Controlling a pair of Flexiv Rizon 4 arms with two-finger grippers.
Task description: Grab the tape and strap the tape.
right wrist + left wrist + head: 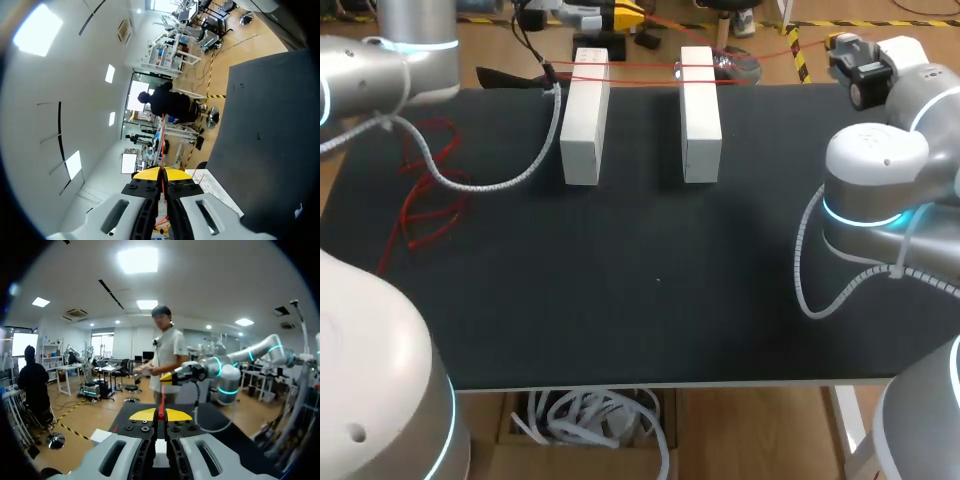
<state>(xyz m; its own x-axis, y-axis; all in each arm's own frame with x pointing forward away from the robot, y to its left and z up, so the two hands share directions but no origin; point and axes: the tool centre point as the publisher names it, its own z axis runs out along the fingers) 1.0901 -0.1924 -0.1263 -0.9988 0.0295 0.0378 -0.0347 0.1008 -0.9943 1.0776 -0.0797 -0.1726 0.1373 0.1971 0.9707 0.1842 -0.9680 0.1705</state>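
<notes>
Red tape (640, 68), thin and narrow like a ribbon, is the thing of the task, and I follow it from the left side to the right. On the left part of the dark table mat (650, 300) its slack lies in loose, irregular loops, near the white spiral hose (500, 183) of the left arm. The left gripper (160, 415) is at the far side of the table. In its wrist view the yellow tips are pressed together with the red band pinched between them, so it is grasping the tape. From there the tape goes straight ahead toward the other gripper. In the head view taut red lines cross the far ends of the left white block (584, 115) and the right white block (701, 115), which lie parallel and well apart. Whether the tape also passes under them I cannot tell. The right gripper (161, 174) is at the far right, and its fingers are also clenched on the tape, which runs out ahead of them. I judge that the tape is very light and fully limp: it keeps a line only under tension and falls in curls when free. It looks smooth, so it may slide through the tips if the pinch is weak. The best hold is probably flat across its width, on a taut part close to the blocks. The pull should be gentle, because the blocks seem light and could tip or shift.
</notes>
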